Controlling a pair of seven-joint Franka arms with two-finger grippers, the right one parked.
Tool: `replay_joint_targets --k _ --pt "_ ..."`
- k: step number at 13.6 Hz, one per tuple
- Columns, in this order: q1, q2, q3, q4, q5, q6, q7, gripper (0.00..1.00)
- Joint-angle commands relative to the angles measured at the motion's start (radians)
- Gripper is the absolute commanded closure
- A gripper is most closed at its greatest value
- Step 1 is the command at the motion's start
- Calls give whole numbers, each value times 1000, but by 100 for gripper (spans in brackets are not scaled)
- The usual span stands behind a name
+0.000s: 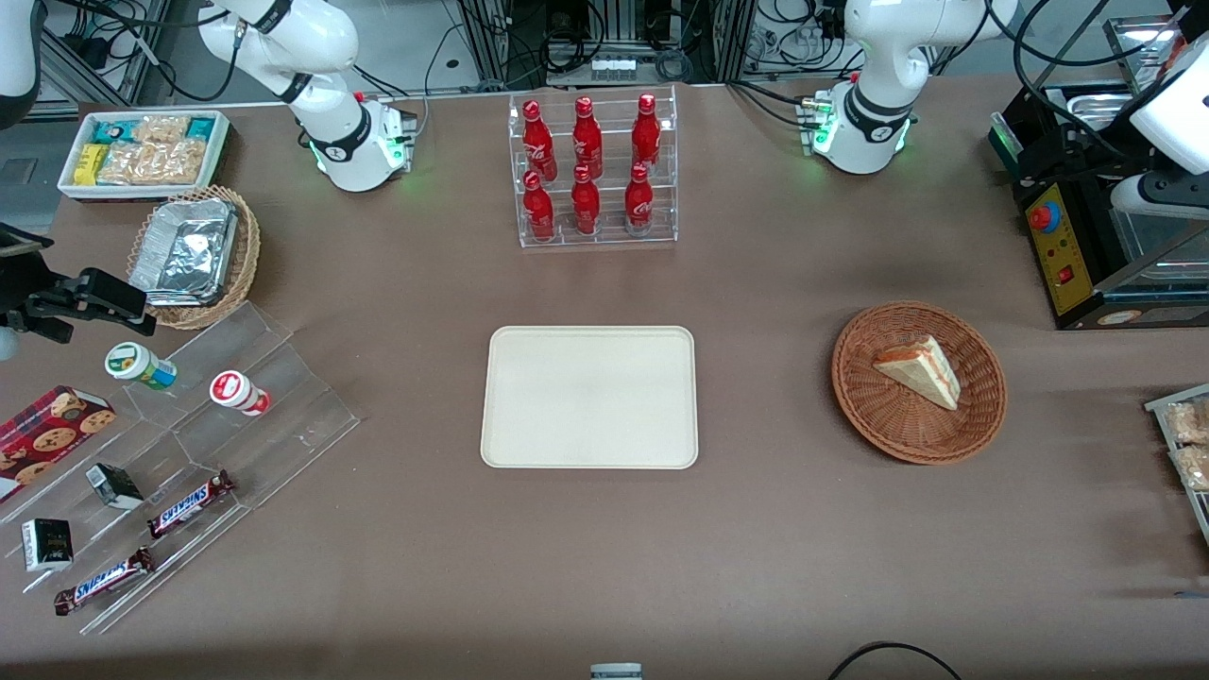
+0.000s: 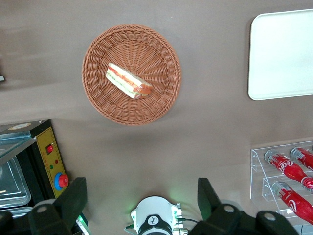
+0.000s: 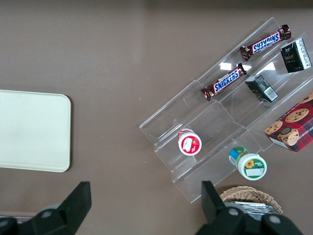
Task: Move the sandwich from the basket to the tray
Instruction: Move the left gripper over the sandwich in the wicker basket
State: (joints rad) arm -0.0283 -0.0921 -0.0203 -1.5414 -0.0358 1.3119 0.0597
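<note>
Tool [image 2: 142, 200] open, fingertips in view.

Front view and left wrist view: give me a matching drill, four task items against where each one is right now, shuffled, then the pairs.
Items:
1. small triangular cream-bread sandwich
2. round reddish-brown wicker basket
3. flat cream-beige rectangular tray
4. left arm's black pincer

Places:
A. bare, nearer the front camera than the clear rack of red bottles
B. open, high above the table, holding nothing
C. inside the basket
D. on the brown table, toward the working arm's end

Pairs: 1-C, 2-D, 3-A, 4-B
</note>
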Motion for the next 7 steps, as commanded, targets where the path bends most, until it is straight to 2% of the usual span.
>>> replay_joint_targets --k 1,3,5,7 --pt "2 11 0 32 -13 -31 18 0" --pt "4 44 0 44 5 -20 -1 0" --pt "8 113 28 27 48 0 -133 0" --pt "10 130 42 -55 51 100 -211 0"
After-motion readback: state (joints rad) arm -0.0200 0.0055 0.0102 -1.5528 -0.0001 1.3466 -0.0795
